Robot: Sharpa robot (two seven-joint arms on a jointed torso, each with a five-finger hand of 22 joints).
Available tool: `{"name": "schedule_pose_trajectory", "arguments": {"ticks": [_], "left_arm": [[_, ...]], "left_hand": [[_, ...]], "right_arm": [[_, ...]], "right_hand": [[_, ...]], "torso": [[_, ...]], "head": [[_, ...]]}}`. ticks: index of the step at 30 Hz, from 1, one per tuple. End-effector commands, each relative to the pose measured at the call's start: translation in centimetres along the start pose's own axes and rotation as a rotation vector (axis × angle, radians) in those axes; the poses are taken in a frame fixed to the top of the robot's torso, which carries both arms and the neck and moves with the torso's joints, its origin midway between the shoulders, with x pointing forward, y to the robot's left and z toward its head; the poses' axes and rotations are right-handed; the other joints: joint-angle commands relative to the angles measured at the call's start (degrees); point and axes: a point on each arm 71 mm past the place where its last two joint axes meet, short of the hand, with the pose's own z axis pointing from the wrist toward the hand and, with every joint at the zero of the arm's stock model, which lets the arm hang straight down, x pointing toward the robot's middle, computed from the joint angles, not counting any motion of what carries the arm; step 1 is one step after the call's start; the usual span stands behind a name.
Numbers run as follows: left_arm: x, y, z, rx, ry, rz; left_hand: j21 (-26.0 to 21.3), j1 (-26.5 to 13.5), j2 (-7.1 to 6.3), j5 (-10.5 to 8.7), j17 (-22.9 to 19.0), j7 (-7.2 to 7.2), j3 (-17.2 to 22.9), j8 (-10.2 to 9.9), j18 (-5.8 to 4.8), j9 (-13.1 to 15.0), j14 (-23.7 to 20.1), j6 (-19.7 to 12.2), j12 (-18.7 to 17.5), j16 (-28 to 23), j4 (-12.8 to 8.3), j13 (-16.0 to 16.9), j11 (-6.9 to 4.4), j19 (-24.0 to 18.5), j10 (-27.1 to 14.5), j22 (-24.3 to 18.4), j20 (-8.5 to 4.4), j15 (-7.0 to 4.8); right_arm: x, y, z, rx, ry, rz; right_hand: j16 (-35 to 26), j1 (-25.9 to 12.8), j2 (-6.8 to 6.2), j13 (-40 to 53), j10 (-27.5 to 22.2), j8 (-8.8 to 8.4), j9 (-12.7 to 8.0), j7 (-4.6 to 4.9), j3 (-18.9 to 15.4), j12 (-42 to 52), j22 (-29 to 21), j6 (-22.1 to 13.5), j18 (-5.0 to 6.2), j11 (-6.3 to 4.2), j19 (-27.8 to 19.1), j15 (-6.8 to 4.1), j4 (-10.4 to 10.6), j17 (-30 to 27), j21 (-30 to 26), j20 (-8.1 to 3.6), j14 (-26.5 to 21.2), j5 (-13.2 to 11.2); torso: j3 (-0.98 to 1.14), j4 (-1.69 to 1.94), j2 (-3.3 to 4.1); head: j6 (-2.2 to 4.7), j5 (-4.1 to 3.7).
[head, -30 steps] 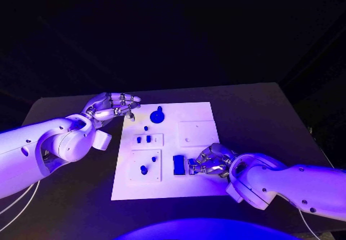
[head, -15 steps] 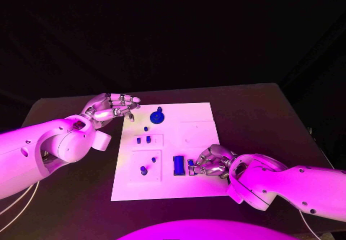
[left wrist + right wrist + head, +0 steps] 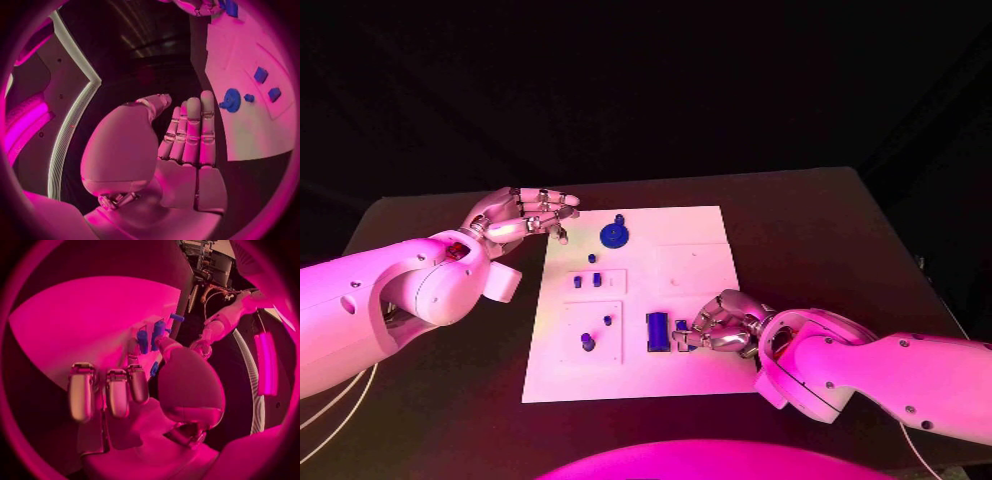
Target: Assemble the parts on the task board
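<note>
A flat white task board (image 3: pixel 689 375) lies mid-table. The right hand (image 3: pixel 718 325) pinches a small blue part (image 3: pixel 682 326) beside a rectangular blue block (image 3: pixel 656 331). The left hand (image 3: pixel 519 215), fingers together and empty, hovers at the board's far left corner.

task board (image 3: pixel 697 225): 1 | blue parts (image 3: pixel 615 235): about 8 | robot hand: left (image 3: pixel 519 215), right (image 3: pixel 721 323): 2

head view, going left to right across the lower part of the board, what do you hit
small blue part on the raised plate → tall blue block → small blue piece at the right hand's fingertips → right hand, all on the white board
</note>
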Motion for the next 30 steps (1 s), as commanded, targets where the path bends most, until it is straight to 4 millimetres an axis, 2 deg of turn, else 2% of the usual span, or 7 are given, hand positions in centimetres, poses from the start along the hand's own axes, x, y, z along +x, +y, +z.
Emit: {"name": "schedule_pose_trajectory", "arguments": {"ticks": [1,15,26,30], "left_arm": [[0.2,-0.1,0.0,0.004,0.017,-0.006],[0.0,0.0,0.0,0.001,0.012,-0.005],[-0.2,0.0,-0.1,-0.001,0.008,-0.003],[-0.2,0.0,-0.1,-0.001,0.008,-0.003]], "left_hand": [[-0.23,-0.21,0.33,0.22,-0.05,0.01,-0.03,0.04,0.32,-0.05,-0.4,-0.41,0.28,0.39,0.21,-0.06,0.2,0.03,-0.4,-0.09,0.38,-0.08],[-0.26,-0.29,0.39,0.24,-0.06,0.0,0.0,0.04,0.32,-0.05,-0.42,-0.42,0.31,0.4,0.3,-0.07,0.2,0.02,-0.42,-0.12,0.4,-0.07],[-0.29,-0.35,0.42,0.24,-0.06,0.01,0.01,0.04,0.32,-0.05,-0.43,-0.42,0.32,0.41,0.37,-0.08,0.2,0.01,-0.43,-0.13,0.41,-0.07],[-0.29,-0.35,0.42,0.24,-0.06,0.01,0.01,0.04,0.32,-0.05,-0.43,-0.42,0.32,0.41,0.37,-0.08,0.2,0.01,-0.43,-0.13,0.41,-0.07]], "right_arm": [[0.5,0.1,-0.2,-0.018,0.042,-0.019],[0.2,-0.1,-1.0,-0.019,0.049,-0.024],[0.2,0.0,-1.2,-0.024,0.056,-0.027],[0.1,-0.1,-1.2,-0.022,0.059,-0.035]], "right_hand": [[0.34,-0.41,0.15,10.59,2.94,-0.13,0.07,0.06,-0.31,0.19,13.28,0.39,-0.45,-0.29,4.59,-0.31,-0.05,15.09,-0.02,-0.09,6.08,0.22],[0.34,0.04,1.47,10.75,3.07,-0.05,0.07,-0.06,-0.71,0.43,13.36,0.58,-0.51,-0.4,4.66,-0.4,-0.1,15.09,0.34,-0.14,6.08,1.34],[0.34,0.12,1.75,10.8,3.1,-0.04,0.06,-0.08,-0.71,0.51,13.4,0.63,-0.54,-0.42,4.69,-0.41,-0.1,15.09,0.51,-0.15,6.08,1.63],[0.34,1.89,1.92,10.82,3.12,-0.1,0.01,-0.16,-0.5,0.51,13.42,0.58,-0.55,-0.49,4.71,-0.48,-0.53,15.09,0.59,-0.21,6.08,1.95]], "torso": [[0.03,-0.03,-0.01],[0.01,-0.02,0.0],[0.01,0.02,0.0],[-0.01,0.04,-0.02]], "head": [[-0.03,0.0],[-0.08,-0.02],[-0.17,-0.04],[-0.19,-0.05]]}}
